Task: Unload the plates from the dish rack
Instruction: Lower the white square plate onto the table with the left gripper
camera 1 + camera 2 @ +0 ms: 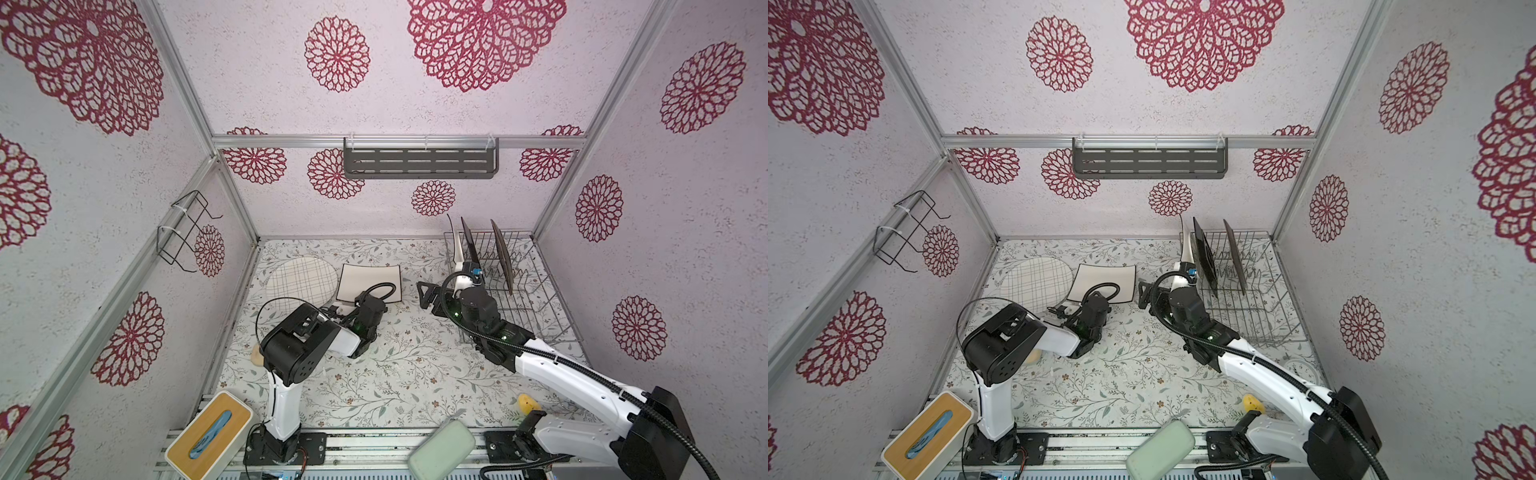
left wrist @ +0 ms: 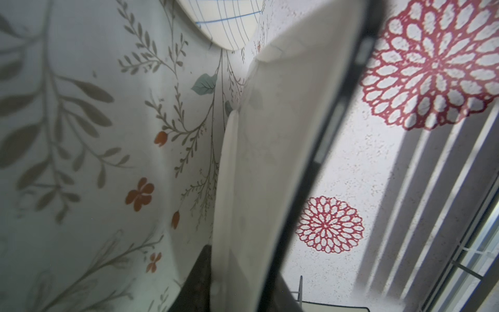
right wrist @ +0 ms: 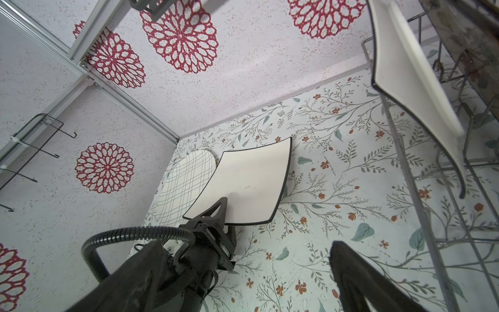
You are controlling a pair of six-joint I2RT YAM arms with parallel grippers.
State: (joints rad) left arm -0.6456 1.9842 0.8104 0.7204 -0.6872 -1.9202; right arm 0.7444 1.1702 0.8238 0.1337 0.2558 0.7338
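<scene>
Your left jaws straddle the near edge of the white black-rimmed square plate point(image 1: 370, 281) on the floral worktop point(image 1: 415, 374); whether they are gripping it is unclear. Your right jaws gape empty beside the silver wire dish rack point(image 1: 536, 309), with three upright plates point(image 1: 500, 257) inside.

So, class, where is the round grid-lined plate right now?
In both top views the round grid-lined plate lies flat on the table, back left, next to the flat white black-rimmed plate, with the dish rack far right.

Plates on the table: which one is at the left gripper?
The white square plate with the black rim: its near edge sits between the jaws of the left gripper. The round grid-lined plate, partly under it, lies clear of the gripper.
</scene>
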